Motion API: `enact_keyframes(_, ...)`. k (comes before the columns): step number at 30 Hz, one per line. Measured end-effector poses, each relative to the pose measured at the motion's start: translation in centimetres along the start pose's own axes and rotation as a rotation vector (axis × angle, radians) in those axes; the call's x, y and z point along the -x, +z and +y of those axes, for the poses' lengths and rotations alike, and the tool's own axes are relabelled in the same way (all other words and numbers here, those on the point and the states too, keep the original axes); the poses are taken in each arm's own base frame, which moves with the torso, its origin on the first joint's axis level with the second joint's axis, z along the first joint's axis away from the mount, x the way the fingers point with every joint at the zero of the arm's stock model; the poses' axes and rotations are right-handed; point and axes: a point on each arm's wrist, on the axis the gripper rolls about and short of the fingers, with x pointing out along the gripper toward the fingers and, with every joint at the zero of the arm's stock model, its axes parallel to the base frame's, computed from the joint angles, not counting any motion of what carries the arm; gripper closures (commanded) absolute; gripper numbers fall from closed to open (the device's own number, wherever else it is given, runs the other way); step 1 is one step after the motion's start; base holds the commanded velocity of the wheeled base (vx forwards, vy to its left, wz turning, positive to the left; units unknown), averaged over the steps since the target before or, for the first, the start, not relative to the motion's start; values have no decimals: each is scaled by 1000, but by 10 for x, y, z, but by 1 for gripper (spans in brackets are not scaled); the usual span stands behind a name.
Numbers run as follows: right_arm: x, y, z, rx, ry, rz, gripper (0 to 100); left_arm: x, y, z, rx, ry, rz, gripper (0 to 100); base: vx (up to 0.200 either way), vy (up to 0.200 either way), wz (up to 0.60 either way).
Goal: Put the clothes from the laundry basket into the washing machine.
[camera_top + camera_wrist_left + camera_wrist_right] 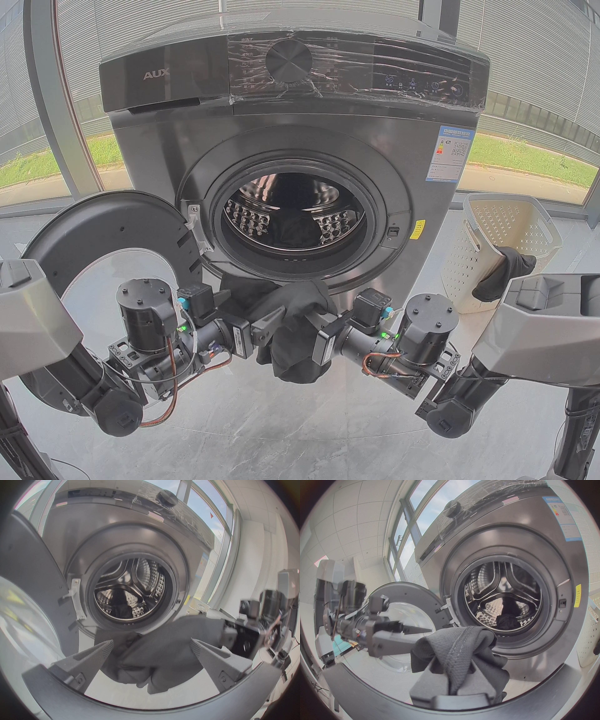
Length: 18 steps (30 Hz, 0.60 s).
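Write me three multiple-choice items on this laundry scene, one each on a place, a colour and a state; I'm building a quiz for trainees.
1. Where is the dark garment gripped by the right end effector?
A. On a shelf. B. In front of the washing machine, below its opening. C. On a chair.
2. What colour is the laundry basket?
A. Blue. B. Red. C. White.
3. How is the machine's door?
A. Open. B. Shut. C. Taken off.
Answers: 1 B, the garment hangs before the front panel; 2 C, its perforated walls are white; 3 A, the door is swung aside to the robot's left.
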Motion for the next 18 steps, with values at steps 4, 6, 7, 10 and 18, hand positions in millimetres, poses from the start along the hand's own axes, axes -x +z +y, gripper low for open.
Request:
enact_keyframes(4, -3, 9, -9, 4, -25, -35, 100, 6, -11, -2, -9, -19, 50, 0, 0, 0, 0)
enact_keyframes(6, -4, 13, -12, 6, -34, -49, 100, 8, -16, -4, -15, -37, 70, 0, 0, 0, 0)
enact_keyframes(7, -5, 14, -13, 6, -37, -52, 100, 8, -18, -5, -18, -46, 73, 0, 0, 0, 0)
enact_keyframes(10, -6, 16, -15, 7, -40, -62, 100, 7, -20, -10, -24, -79, 56, 0, 0, 0, 0)
enact_keyframes(18, -7, 19, -12, 7, -33, -71, 100, -10, -35, -19, -52, -132, -11, 0, 0, 0, 0)
